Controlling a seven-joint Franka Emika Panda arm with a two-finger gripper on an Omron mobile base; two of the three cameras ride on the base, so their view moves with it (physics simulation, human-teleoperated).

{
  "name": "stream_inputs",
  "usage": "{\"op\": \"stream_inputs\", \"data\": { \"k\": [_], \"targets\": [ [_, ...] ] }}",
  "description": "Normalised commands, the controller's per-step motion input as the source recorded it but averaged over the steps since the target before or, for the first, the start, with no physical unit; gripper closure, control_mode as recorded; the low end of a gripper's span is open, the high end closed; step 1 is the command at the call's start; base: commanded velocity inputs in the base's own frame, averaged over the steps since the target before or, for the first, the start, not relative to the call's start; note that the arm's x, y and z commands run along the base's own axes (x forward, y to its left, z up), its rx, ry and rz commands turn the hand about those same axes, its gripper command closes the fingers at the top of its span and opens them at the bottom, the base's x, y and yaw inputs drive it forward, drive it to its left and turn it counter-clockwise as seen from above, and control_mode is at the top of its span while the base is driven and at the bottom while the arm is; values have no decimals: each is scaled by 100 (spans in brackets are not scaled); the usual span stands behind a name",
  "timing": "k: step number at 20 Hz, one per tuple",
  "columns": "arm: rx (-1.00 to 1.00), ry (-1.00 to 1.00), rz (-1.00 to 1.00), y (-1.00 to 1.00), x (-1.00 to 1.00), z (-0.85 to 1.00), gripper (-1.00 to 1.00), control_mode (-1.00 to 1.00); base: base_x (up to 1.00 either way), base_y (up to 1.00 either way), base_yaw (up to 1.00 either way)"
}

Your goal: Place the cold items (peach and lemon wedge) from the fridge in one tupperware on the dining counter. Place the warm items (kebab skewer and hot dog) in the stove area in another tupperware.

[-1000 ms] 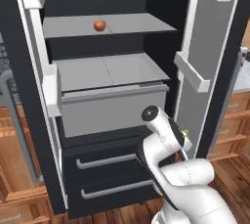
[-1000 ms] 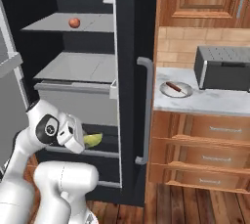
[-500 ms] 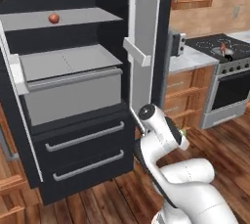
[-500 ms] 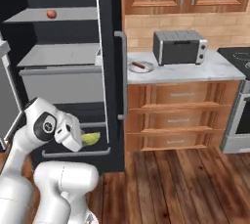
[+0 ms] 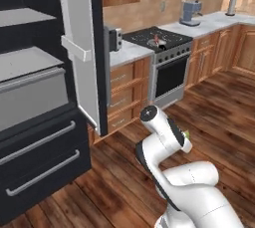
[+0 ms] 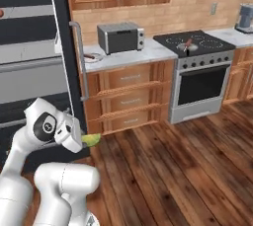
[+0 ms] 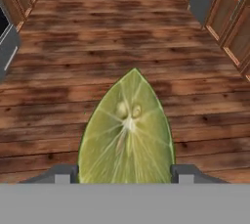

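Claw (image 7: 127, 171) is closed on the lemon wedge (image 7: 128, 132), one finger at each side of its wide base, cut face up toward the hand camera. The arm is folded in tight against the robot's body with the wedge (image 6: 91, 139) carried low over the wooden floor (image 6: 173, 170), probably so it rides steady while the base travels toward the dining tabletop. Fridge (image 5: 45, 97) stands open, its door (image 5: 82, 48) swung out. On the tabletop (image 6: 123, 55) beside the toaster oven (image 6: 120, 36) sits a plate (image 6: 91, 57); its contents are too small to tell. A pan (image 6: 190, 46) rests on the stove (image 6: 195, 42), contents unclear.
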Motion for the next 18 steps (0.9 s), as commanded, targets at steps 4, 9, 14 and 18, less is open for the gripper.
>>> {"op": "stream_inputs", "data": {
  "k": [4, 9, 14, 18],
  "targets": [
    [0, 0, 0, 0, 0, 0, 100, 100, -83, -13, -50],
    [0, 0, 0, 0, 0, 0, 100, 100, -91, -9, -46],
    [0, 0, 0, 0, 0, 0, 100, 100, -98, 0, -47],
    [0, 0, 0, 0, 0, 0, 100, 100, -100, -6, -40]
  ]
}}
